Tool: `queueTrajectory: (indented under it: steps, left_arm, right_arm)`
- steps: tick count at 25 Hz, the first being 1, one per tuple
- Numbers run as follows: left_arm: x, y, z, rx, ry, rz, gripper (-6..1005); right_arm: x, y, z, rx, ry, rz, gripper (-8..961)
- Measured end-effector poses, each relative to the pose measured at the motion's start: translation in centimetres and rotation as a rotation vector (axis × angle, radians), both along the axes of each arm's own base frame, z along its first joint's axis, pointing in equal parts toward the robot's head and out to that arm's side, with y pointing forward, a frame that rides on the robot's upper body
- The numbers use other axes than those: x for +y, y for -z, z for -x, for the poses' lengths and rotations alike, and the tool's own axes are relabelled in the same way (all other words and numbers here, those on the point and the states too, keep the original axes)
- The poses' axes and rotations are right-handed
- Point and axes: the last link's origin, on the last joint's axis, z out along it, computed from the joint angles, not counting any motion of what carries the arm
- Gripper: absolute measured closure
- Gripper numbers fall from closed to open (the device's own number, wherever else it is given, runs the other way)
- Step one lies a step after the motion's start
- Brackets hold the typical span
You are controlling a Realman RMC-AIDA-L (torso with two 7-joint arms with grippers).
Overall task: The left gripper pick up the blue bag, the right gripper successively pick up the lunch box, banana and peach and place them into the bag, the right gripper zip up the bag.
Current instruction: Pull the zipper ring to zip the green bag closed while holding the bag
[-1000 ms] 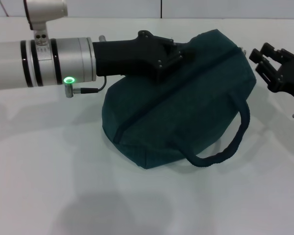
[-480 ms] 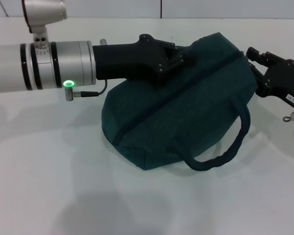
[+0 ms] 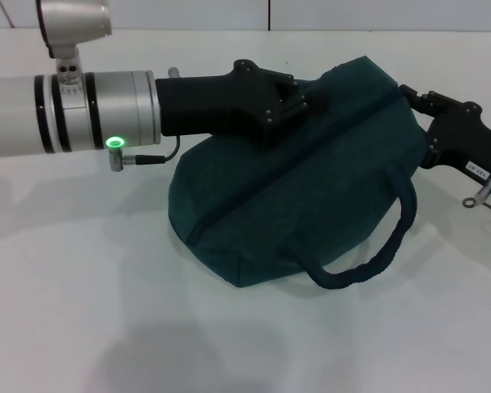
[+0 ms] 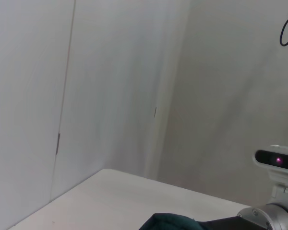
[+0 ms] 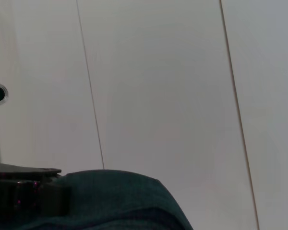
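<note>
The blue bag (image 3: 303, 172) sits on the white table (image 3: 82, 311), its zipper (image 3: 311, 143) looking closed along the top seam and one looped handle (image 3: 376, 246) drooping toward the near edge. No lunch box, banana or peach shows anywhere on the table, so they are judged to be already packed inside, though the pictures cannot confirm that. The left gripper (image 3: 307, 97) presses in at the bag's far upper edge and seems clamped on fabric or the second handle there; its fingertips are hidden, so the grip cannot be told for certain. The right gripper (image 3: 411, 97) reaches to the bag's right end, where the zipper finishes, and its fingers are partly open. By that reading the task stands in its closing step, with the zip done or nearly so and the right gripper yet to close on the bag's right end. The tabletop is plain, matte and bare around the bag; pale panelled walls (image 5: 158, 86) with thin vertical seams enclose the room.
</note>
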Motion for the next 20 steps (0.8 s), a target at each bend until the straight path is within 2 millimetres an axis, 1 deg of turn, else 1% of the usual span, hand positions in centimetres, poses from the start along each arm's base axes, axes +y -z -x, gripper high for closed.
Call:
queueTrajectory:
  steps: [7,15,20]
  left_arm:
    - [-0.01,-0.05,0.03,-0.002,0.0,-0.001,952]
    - [0.04,-0.14,0.06,-0.002,0.0,-0.004,953]
    - [0.1,-0.23,0.1,0.0,0.001,-0.007,953]
  right_arm:
    - [-0.22,0.25,0.11,-0.004,-0.012,0.014,652]
    - [-0.29,0.3,0.16,0.0,-0.012,0.013,695]
    - [-0.19,0.0,0.12,0.005,-0.01,0.001,899]
